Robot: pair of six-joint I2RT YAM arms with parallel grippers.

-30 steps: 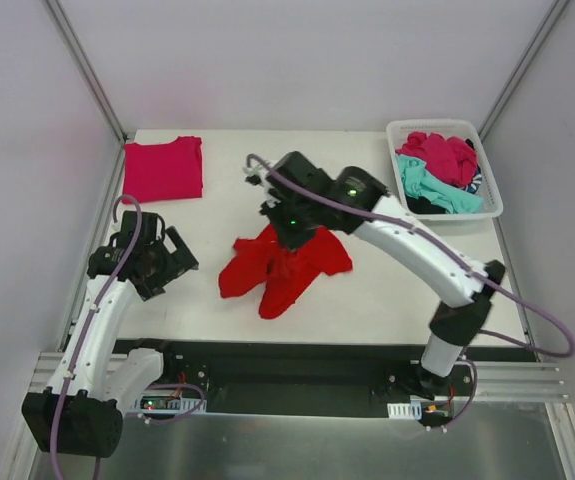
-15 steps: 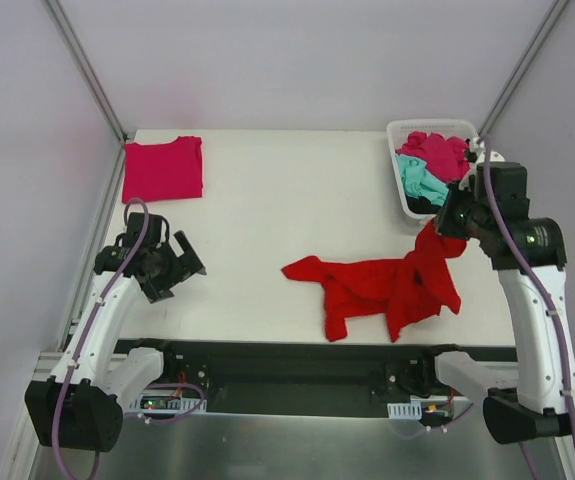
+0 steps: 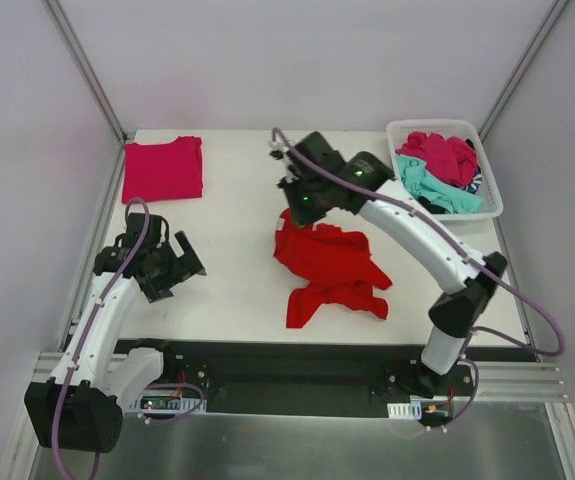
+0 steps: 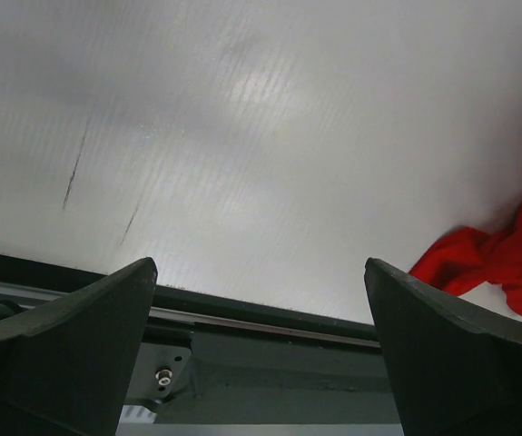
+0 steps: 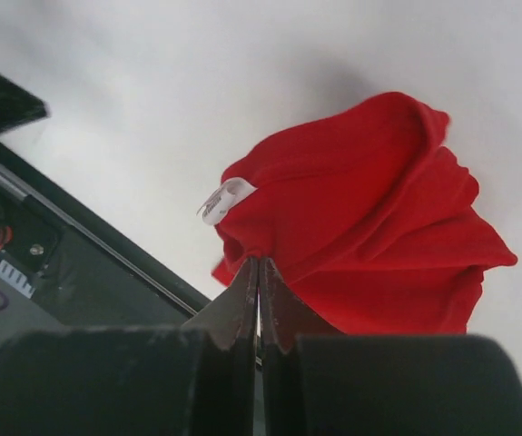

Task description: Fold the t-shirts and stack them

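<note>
**Pinching a limp red shirt by the neck**

Working over a white surface [image 3: 237, 200]. Finds the red shirt [image 3: 332, 265] bunched in a loose heap right of centre, its far end drawn up to the right end effector [image 3: 302, 205]. Shows a magenta shirt [image 3: 163, 168] folded flat at the far left corner, well apart from the heap; probably the base of the stack. Leaves a pink shirt [image 3: 439, 155], a teal shirt [image 3: 437, 190] and a dark shirt [image 3: 425, 205] piled in the basket [image 3: 433, 124] at the far right corner.

Clamps the right end effector tight on a thin fold of red cloth, just beside the white label [image 5: 227, 198]; so likely at the neckline. Hangs the left end effector [image 4: 256, 272] with jaws spread wide and nothing between them, low over bare surface near the left edge, well apart from the heap.

Expect light, soft, wholly limp cloth: no stiffness, sagging from any single hold, folding over itself, dragging on the surface rather than sliding clean. Nothing to break. Beware instead of catching two layers at once, or of a thin pinch slipping out.

Best taken at seams and edges: neckline, shoulders, hem corners. With the neck in hand, seek a second hold at a shoulder or hem corner for the left end effector, then pull flat.
</note>
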